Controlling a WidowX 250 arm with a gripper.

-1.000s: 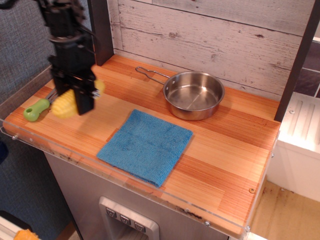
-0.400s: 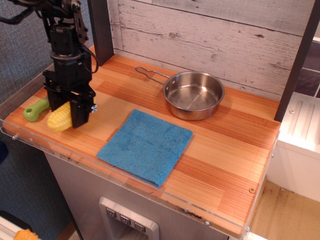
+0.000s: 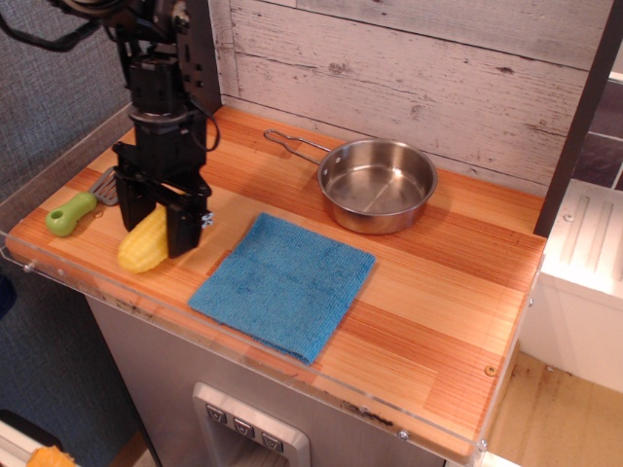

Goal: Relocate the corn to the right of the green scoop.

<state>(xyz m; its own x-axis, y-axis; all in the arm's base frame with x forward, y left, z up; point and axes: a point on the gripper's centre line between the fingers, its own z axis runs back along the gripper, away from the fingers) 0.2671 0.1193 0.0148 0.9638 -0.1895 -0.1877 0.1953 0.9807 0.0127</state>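
While the gripper (image 3: 159,222) straddles the corn (image 3: 142,242), clamped on its upper end, the cob slants toward the counter's front edge, just right of the green scoop (image 3: 73,213).

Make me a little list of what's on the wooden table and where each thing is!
corn: yellow, near the front left edge, between the tool's fingers
tool: black, pointing down around the corn
green scoop: left of the corn, apart from it
blue cloth: flat, middle front, right of the corn
pan: shiny, empty, at the back by the wall
table: wooden planks
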